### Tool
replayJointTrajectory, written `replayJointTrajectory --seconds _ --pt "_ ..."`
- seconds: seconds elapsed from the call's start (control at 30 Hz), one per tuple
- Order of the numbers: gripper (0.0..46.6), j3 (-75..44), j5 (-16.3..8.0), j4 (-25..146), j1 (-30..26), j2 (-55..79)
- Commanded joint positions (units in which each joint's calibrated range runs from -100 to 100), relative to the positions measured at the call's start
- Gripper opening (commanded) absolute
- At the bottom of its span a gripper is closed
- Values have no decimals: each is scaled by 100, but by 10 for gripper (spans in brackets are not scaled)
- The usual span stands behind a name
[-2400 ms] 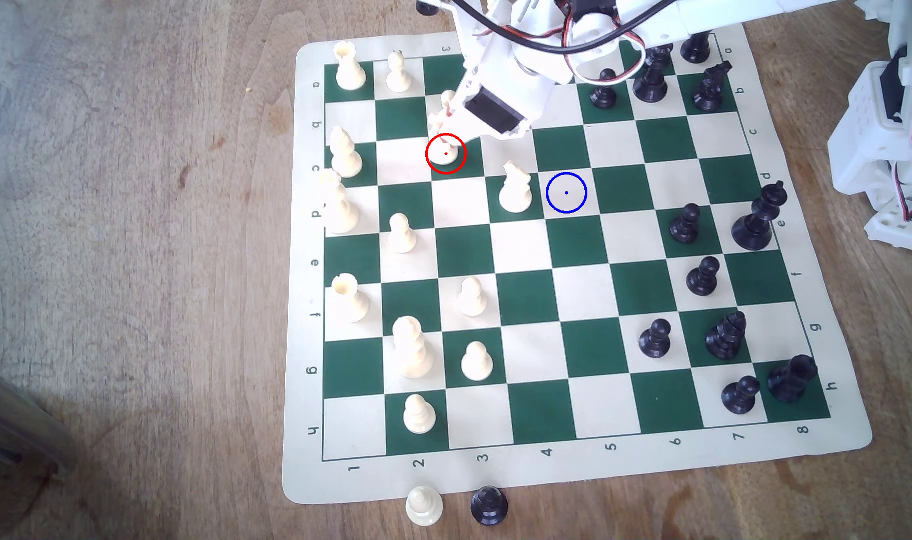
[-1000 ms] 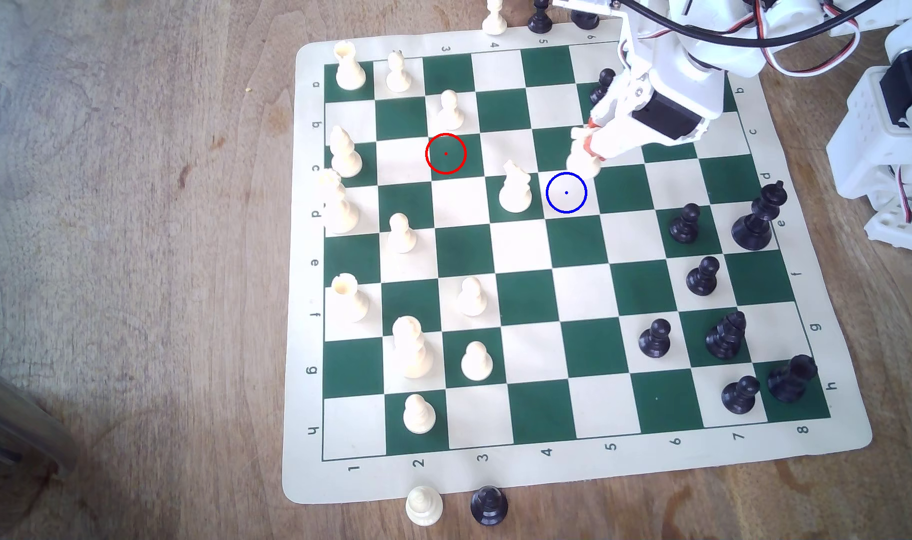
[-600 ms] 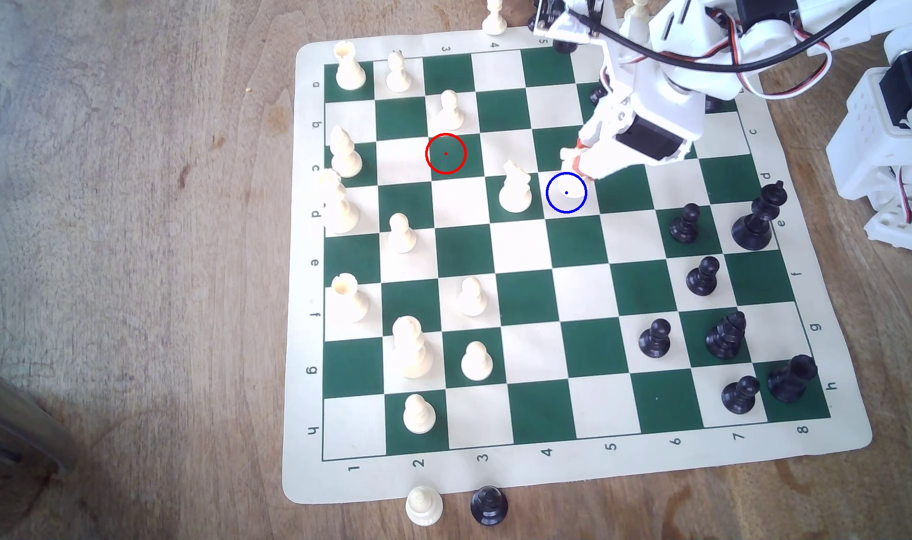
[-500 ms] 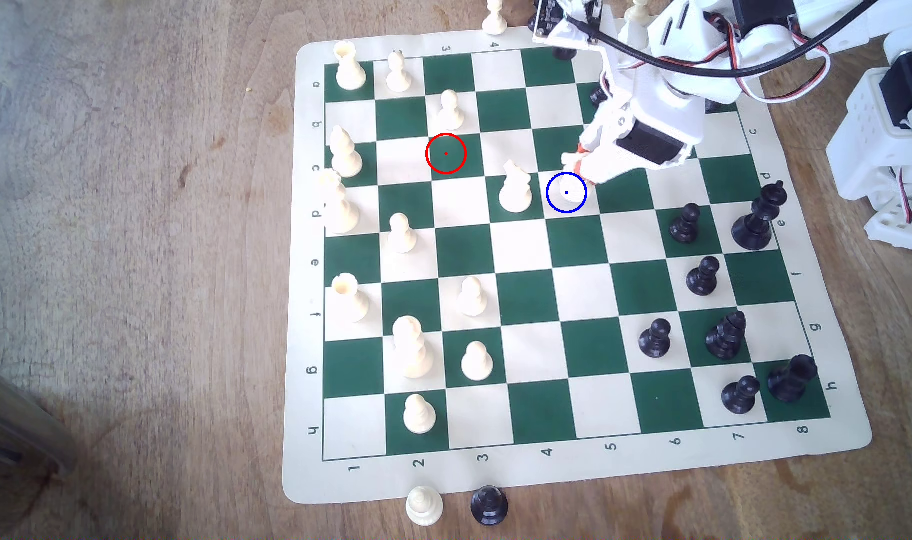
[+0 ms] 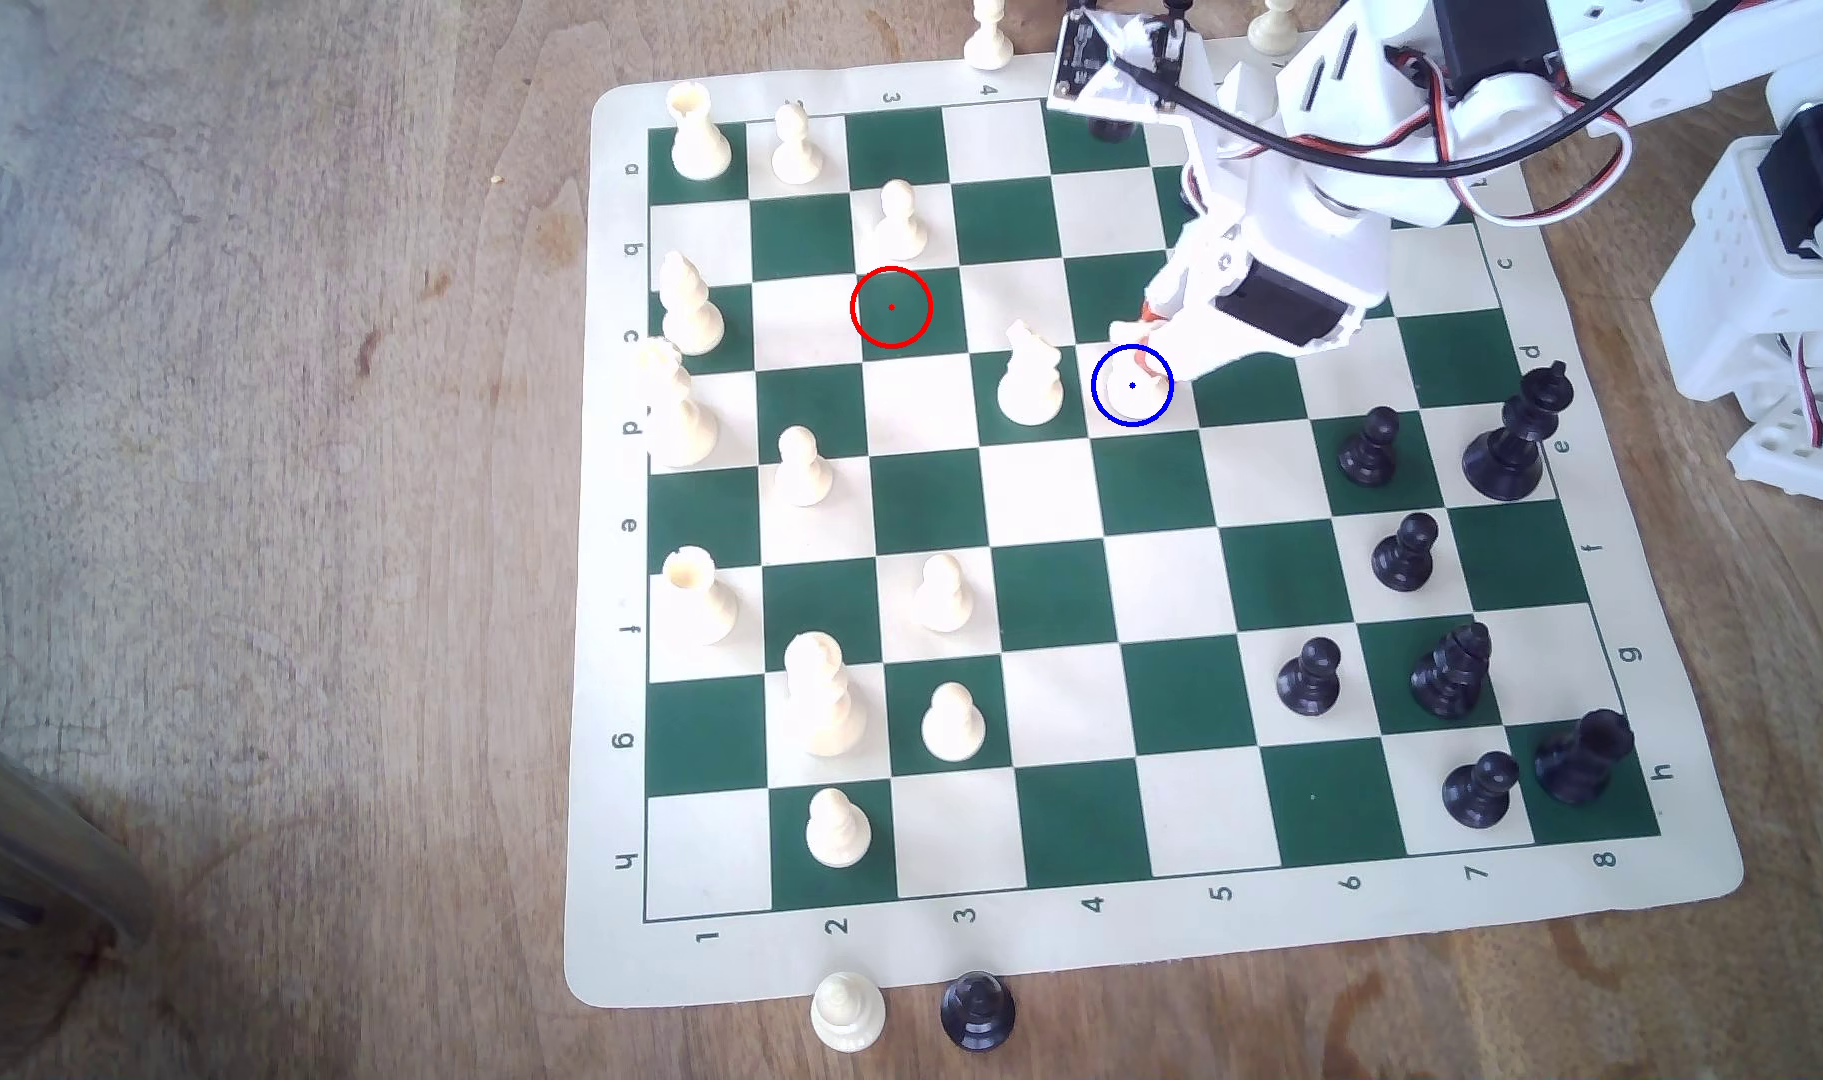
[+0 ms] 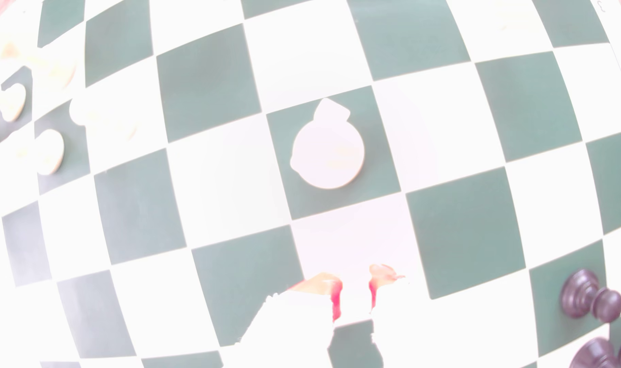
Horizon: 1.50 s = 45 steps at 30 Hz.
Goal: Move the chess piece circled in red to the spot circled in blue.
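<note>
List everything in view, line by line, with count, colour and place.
chess piece: one, cream, at the blue-ringed spot
other cream pieces: twelve on the board's half at the exterior view's left; three off the mat
black pieces: at least seven on the board at the exterior view's right; one off the mat's near edge
board: one, green and cream, on the wooden table
red ring: one, on a bare green square
end effector: one, white with orange tips, closed on the chess piece
</note>
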Motion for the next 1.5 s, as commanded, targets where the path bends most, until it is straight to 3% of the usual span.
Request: replayJointTrajectory --seconds 0.0,0.1,0.5,0.77,0.9,0.93,0.97,1.1,1.23,1.47 --pt "118 -87 -29 -74 59 -39" --pt "183 -69 -20 -41 82 -64" --pt "177 130 171 900 106 -930" --pt "162 792 278 1875 -4 -2560" --pt "112 2379 361 1916 -168 -4530" --pt "79 2524 386 1932 -192 -4818" --pt "2 2669 459 1957 -199 -5268" --pt "2 2905 469 1556 -153 -6049" --pt "2 3059 415 -107 -129 -6584" --pt "1 3594 674 -2367 231 -7577"
